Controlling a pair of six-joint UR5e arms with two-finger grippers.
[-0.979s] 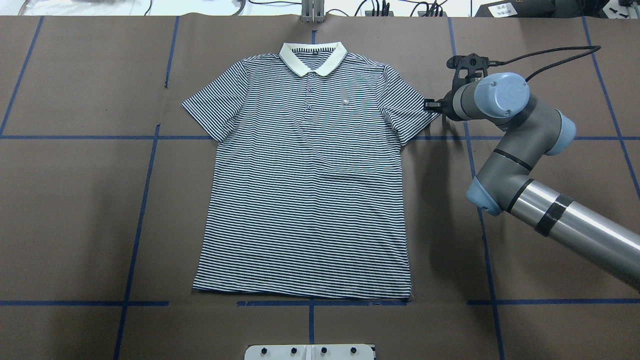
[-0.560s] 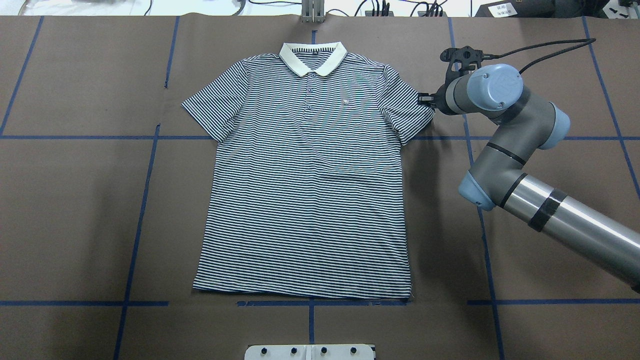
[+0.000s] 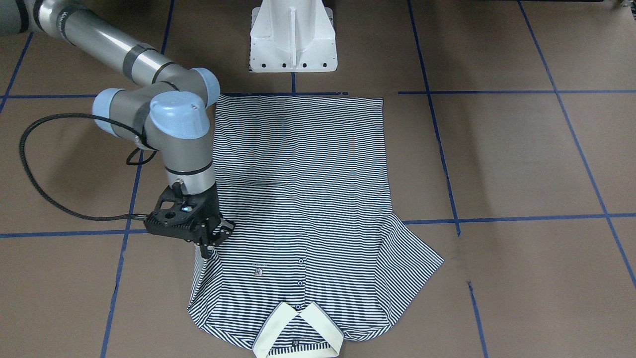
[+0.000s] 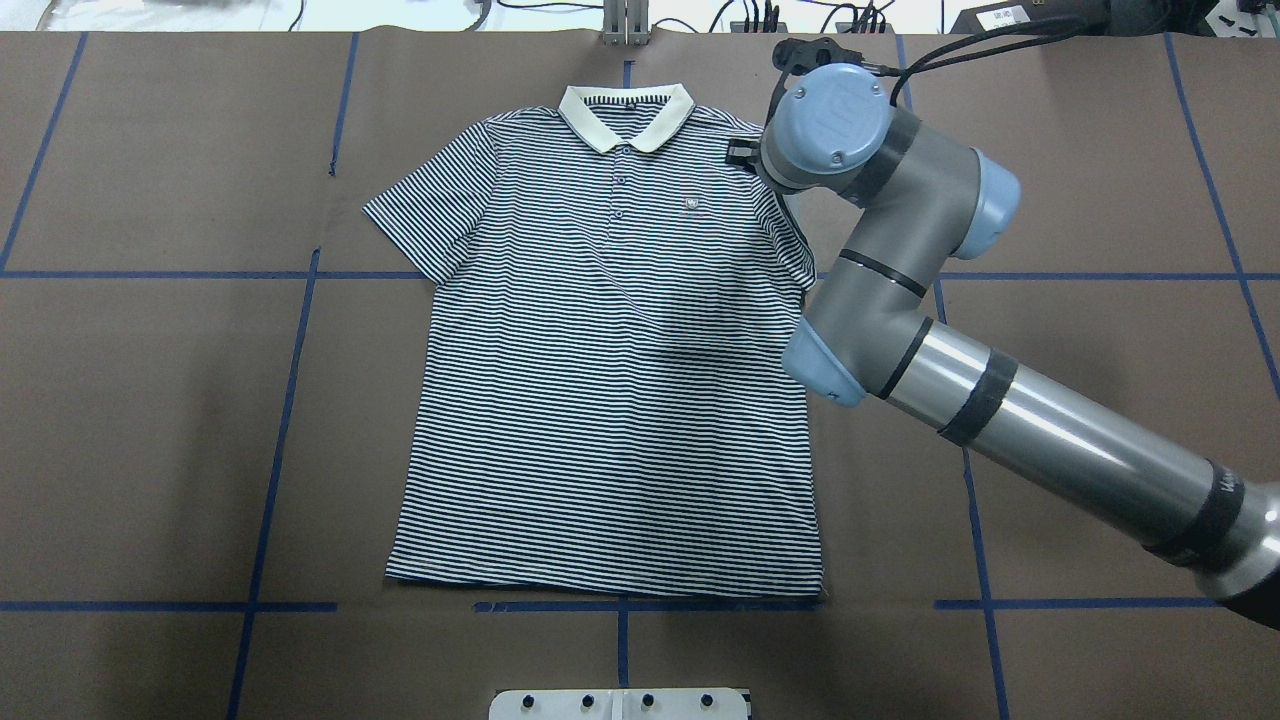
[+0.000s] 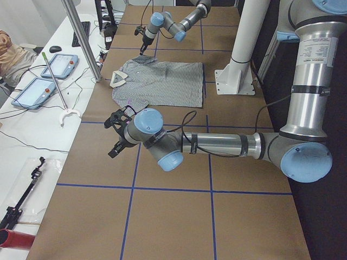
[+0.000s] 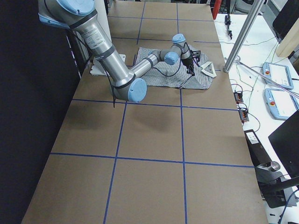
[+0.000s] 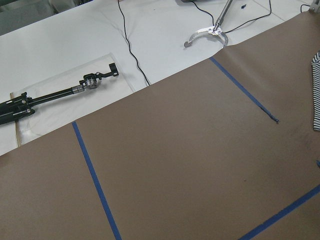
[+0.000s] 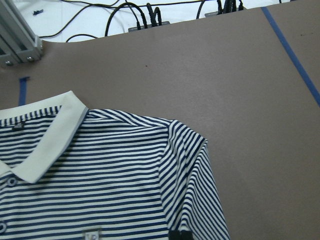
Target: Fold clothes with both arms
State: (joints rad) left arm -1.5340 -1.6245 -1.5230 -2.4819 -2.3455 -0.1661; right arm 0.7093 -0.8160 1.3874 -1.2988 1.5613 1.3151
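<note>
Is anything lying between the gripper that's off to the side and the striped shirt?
Nothing visible does: only bare brown paper lies between the left gripper and the navy-and-white striped polo shirt.

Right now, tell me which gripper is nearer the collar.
Right. The right gripper pinches the shirt by the sleeve end; the left gripper hangs over the table, far off.

I am operating in a robotics laboratory. Evidence noted: jointed robot arms [image 5: 217, 145]; a white mounting pedestal [image 3: 293, 35]; a table [image 4: 150, 420] papered brown and gridded with blue tape [image 4: 150, 274]; white side benches [image 5: 32, 162] carrying teach pendants [image 5: 33, 92], cables [image 8: 150, 14] and aluminium posts [image 5: 81, 38].
</note>
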